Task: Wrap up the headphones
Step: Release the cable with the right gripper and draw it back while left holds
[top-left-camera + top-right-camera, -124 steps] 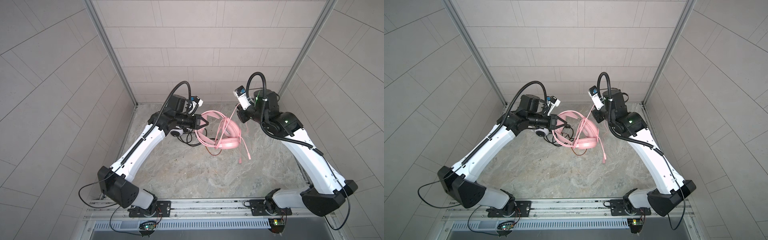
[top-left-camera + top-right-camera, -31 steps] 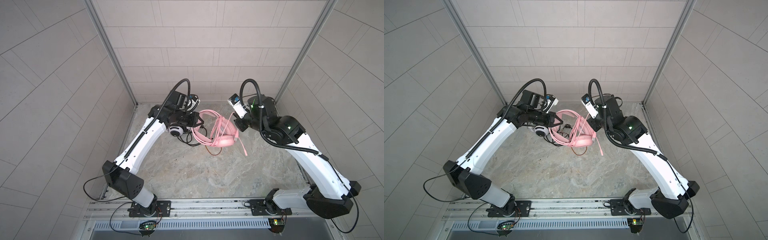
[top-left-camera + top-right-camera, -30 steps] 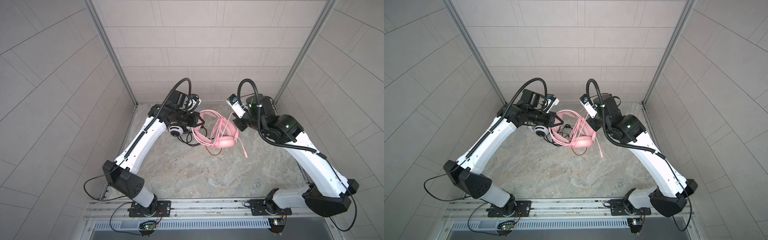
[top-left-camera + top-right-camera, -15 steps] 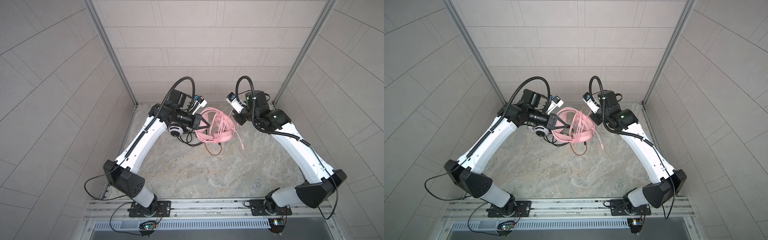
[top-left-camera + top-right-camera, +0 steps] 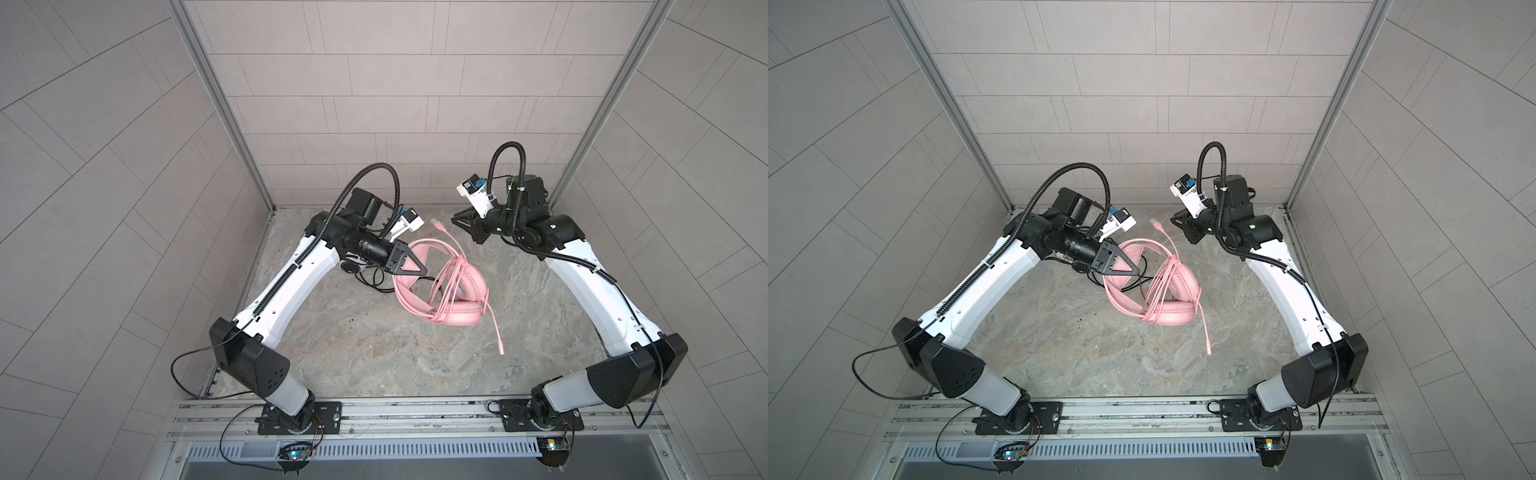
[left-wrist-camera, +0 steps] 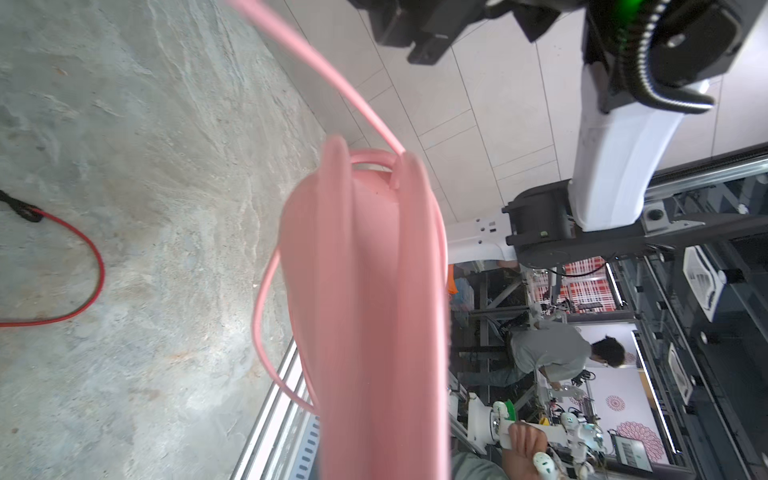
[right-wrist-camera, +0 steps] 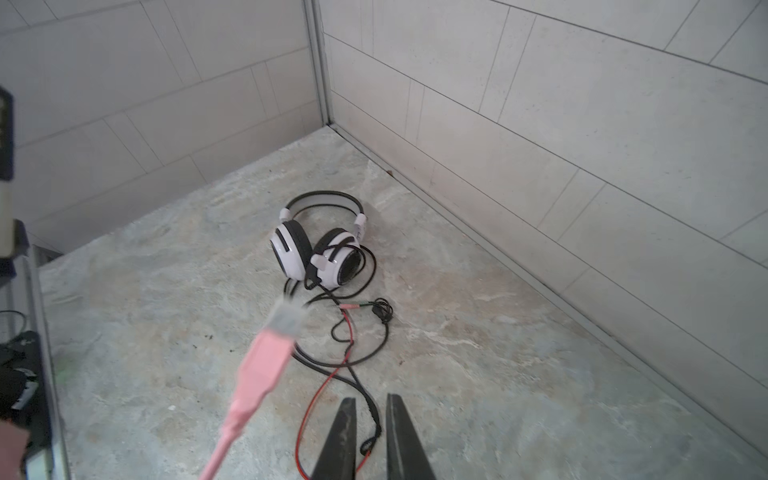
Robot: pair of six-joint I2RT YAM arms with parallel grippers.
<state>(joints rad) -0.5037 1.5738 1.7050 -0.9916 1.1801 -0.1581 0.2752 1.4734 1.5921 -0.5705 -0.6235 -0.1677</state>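
Note:
The pink headphones (image 5: 461, 319) (image 5: 1173, 318) are held up over mid-table with their pink cable looped several times around band and cups. My left gripper (image 5: 409, 266) (image 5: 1123, 268) is shut on the pink headband (image 6: 365, 291), which hides its jaws in the left wrist view. The cable's pink plug (image 5: 437, 224) (image 7: 266, 357) hangs free in the air, blurred, beside my right gripper (image 5: 459, 220) (image 7: 369, 397). That gripper is slightly open with nothing between its fingers. The white-and-black headphones (image 7: 320, 245) lie near the back left corner, mostly hidden under the left arm in both top views.
A loose black and red cable (image 7: 349, 345) (image 5: 380, 282) trails from the white-and-black headset across the stone tabletop. A second pink cable end (image 5: 500, 349) dangles toward the front. Tiled walls (image 7: 540, 124) close in the back and both sides.
My right gripper has let go of the pink cable end, parted its jaws a little and drawn back to the right. The plug now swings free. The left gripper keeps its hold.

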